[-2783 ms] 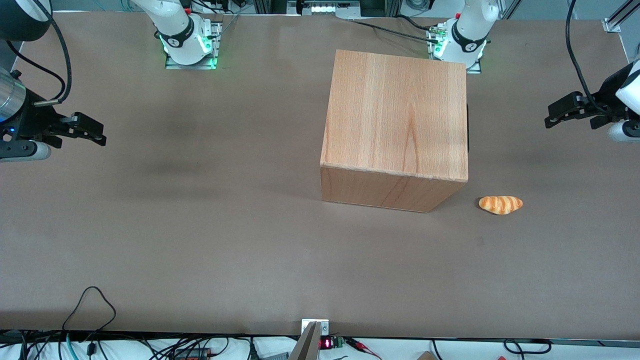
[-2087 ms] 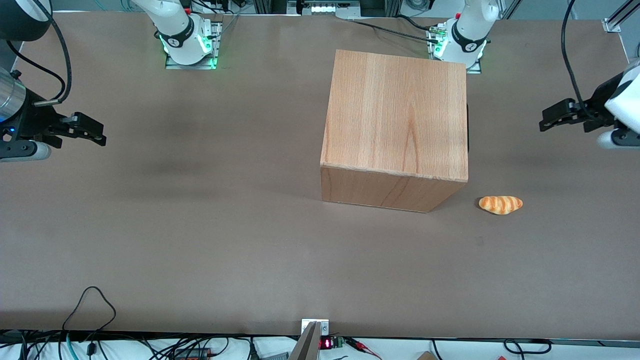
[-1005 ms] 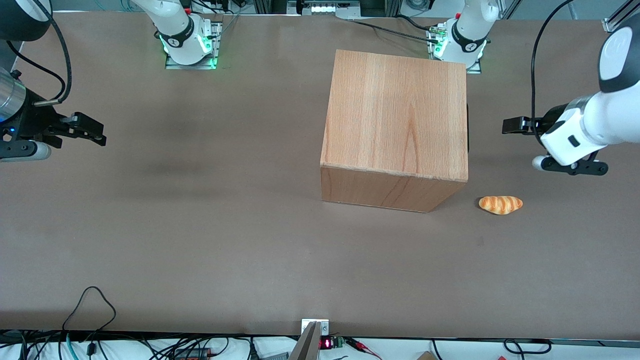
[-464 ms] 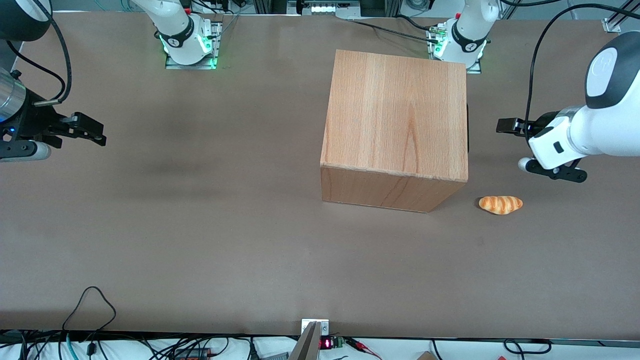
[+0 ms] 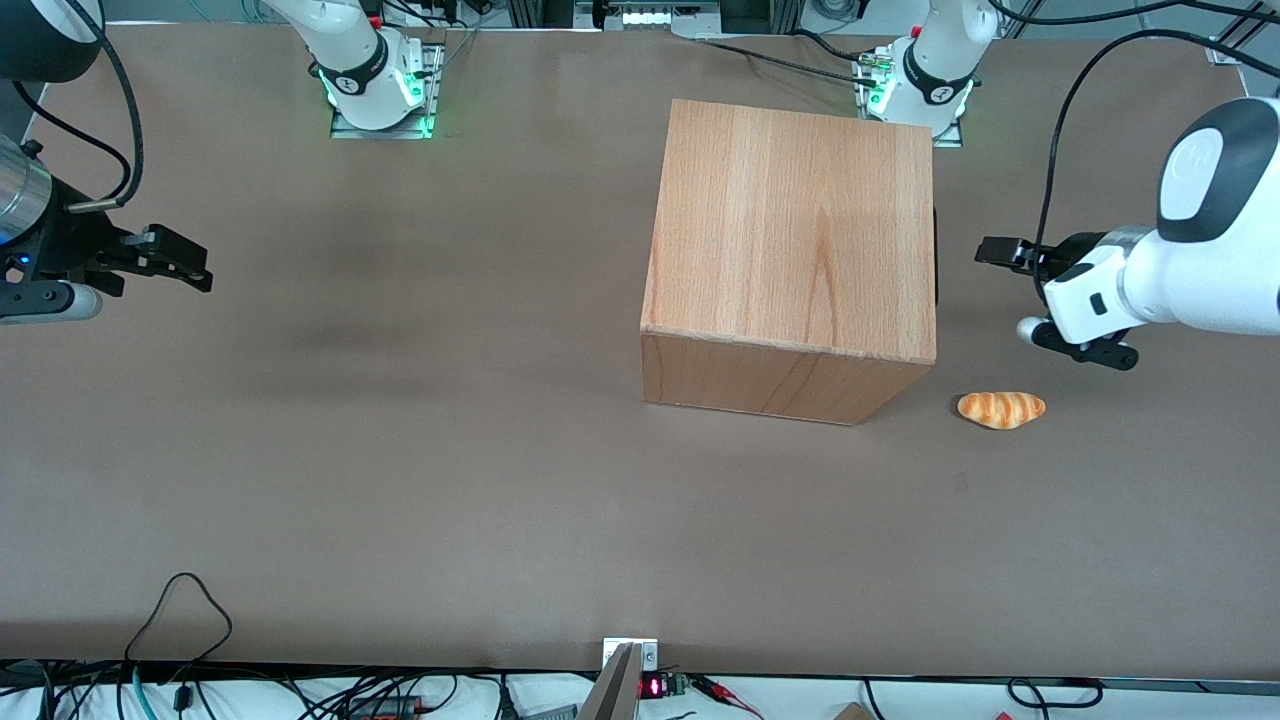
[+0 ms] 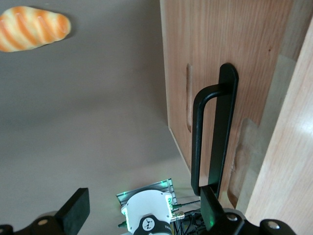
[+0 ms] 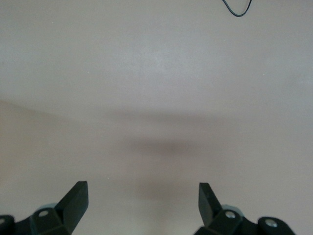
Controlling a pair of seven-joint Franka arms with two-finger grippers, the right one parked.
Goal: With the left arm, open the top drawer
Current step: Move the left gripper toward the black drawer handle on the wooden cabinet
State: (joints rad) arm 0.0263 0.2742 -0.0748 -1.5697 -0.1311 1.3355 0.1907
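Left arm (image 5: pixel 1190 290): over the last few seconds it swings in from the working arm's end of the table, turns its wrist toward the cabinet and closes most of the gap to it.
Gripper (image 5: pixel 985 250): now in front of the cabinet's drawer face, near it but apart; it touches nothing.
Gripper state: fingers (image 6: pixel 76 210) spread wide with nothing between them, as the left wrist view shows.
Cabinet (image 5: pixel 800 230): the beech cube has not shifted on the table (image 5: pixel 400 450); its drawer face is turned toward the working arm's end.
Top drawer (image 6: pixel 215 54): shut, its wooden front flush in the cabinet face; in the front view that face is hidden edge-on.
Handle (image 6: pixel 215 132): slim black bar standing off the drawer front, with one finger's tip overlapping its end in the wrist view and the other finger well off to the side.
Bread roll (image 5: pixel 1001 409): lies on the table nearer the front camera than the gripper, beside the cabinet's corner, unmoved.
Meaning for the task: the approach looks nearly finished, but no grasp has begun.
Next step, as a judgement: the spread fingers probably need centring on the bar and advancing around it before closing and pulling outward.
Risk: closing off-centre could let the bar slip out.
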